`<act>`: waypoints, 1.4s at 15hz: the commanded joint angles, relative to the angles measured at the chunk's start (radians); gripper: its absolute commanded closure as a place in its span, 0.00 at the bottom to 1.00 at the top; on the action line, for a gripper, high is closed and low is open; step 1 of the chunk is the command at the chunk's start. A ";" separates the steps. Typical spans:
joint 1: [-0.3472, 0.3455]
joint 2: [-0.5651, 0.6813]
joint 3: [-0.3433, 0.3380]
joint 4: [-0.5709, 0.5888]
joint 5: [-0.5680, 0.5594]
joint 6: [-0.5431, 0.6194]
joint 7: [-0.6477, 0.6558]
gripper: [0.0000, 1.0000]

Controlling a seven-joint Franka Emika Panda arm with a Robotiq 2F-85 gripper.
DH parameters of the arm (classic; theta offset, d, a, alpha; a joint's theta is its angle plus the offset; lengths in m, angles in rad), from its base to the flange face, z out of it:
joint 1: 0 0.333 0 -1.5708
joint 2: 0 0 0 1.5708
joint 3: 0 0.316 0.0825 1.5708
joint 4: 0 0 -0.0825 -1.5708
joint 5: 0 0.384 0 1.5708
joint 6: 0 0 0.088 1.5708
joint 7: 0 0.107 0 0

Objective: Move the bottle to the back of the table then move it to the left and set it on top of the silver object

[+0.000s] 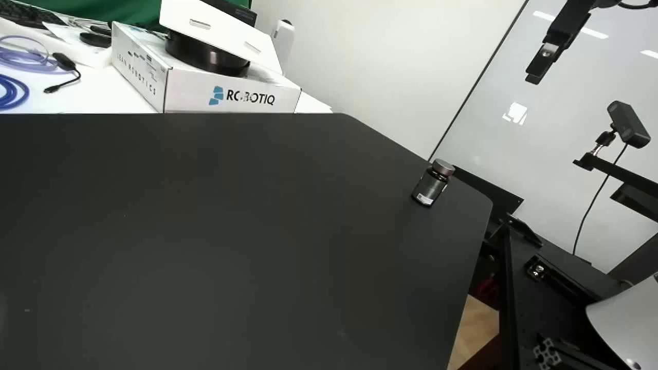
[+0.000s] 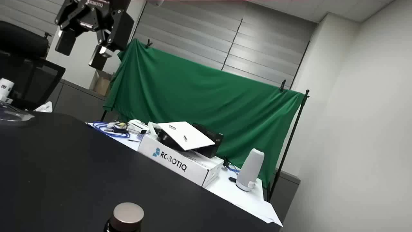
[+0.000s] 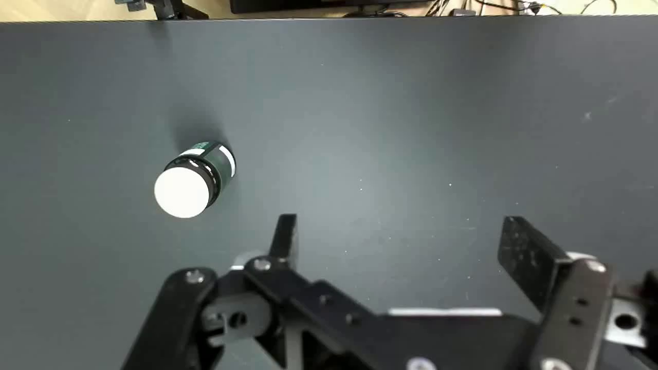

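Observation:
The bottle is small and dark with a grey cap. It stands upright on the black table (image 1: pixel 216 231), near the right edge in an exterior view (image 1: pixel 432 185). Only its top shows at the bottom of an exterior view (image 2: pixel 128 216). In the wrist view the bottle (image 3: pixel 205 169) lies left of the jaws and beyond them. My gripper (image 3: pixel 400 218) is open and empty, apart from the bottle. It hangs high above the table in an exterior view (image 2: pixel 81 54). A shiny, clear-looking thing (image 2: pixel 14 115) sits at the table's left edge; I cannot tell whether it is the silver object.
A white printed box (image 1: pixel 231 95) with a tilted white panel (image 1: pixel 221 31) stands on a white surface beyond the table edge. Blue cables (image 1: pixel 10 92) lie there too. A camera on a bracket (image 1: pixel 628 124) stands beside the table. A chair (image 2: pixel 27 64) is behind.

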 commanded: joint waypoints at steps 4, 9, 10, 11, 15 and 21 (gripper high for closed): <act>-0.001 0.000 0.001 0.002 0.001 -0.002 -0.001 0.00; -0.001 0.000 0.001 0.002 0.001 -0.002 -0.001 0.00; -0.001 0.000 0.001 0.002 0.001 -0.002 -0.001 0.00; -0.012 -0.003 -0.008 -0.011 -0.013 0.031 -0.011 0.00; -0.136 0.055 -0.059 -0.051 -0.086 0.197 0.050 0.00; -0.296 0.289 -0.167 -0.026 -0.068 0.398 0.095 0.00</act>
